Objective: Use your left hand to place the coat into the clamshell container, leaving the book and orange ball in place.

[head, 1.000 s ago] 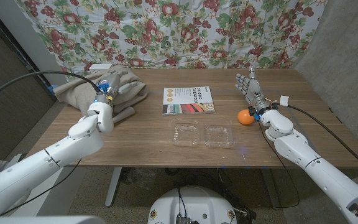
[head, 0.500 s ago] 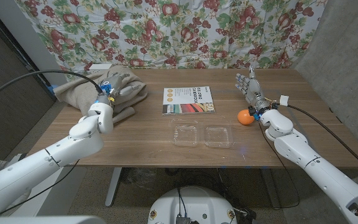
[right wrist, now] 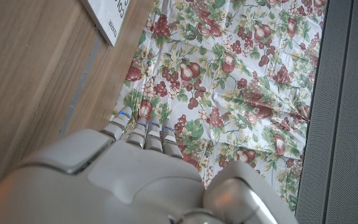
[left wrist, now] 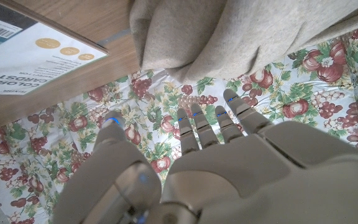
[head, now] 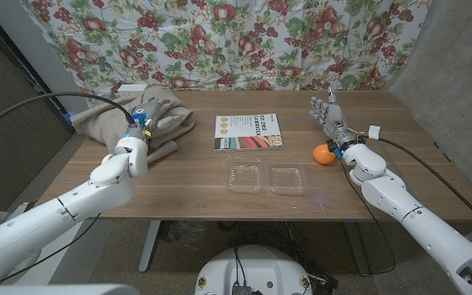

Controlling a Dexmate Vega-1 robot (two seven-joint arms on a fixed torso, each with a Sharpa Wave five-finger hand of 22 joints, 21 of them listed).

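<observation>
While one coat (head: pixel 142 121) lies bunched: one book (head: pixel 248 132), one orange ball (head: pixel 324 154).

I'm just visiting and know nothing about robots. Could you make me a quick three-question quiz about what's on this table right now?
1. True or false: the coat already lies inside the clamshell container.
2. What sits just beside the right hand? A) book B) orange ball C) coat
3. Fill in: the left hand is at the ____.

Key
1. False; the container lies open with nothing in it.
2. B
3. coat
</observation>
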